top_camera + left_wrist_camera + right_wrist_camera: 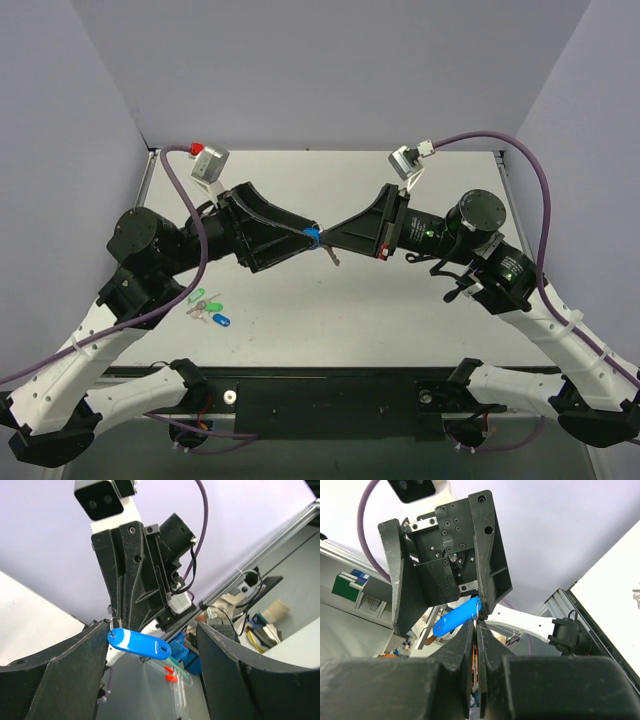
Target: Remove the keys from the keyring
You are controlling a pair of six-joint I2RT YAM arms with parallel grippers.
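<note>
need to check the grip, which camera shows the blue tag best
Left wrist: the whole blue tag shows side-on, hanging from the shut right pincer. Right wrist shows nearly all of it, just beyond that pincer's own fingertips; the top view shows only a blue speck.

Loose tags on a white table, left of centre.
A small bunch of green tags lies just beside a dark blue tag on the table. There may be silvery metal bits next to them, but they are too small to tell. Lavender walls enclose the table on three sides.
</note>
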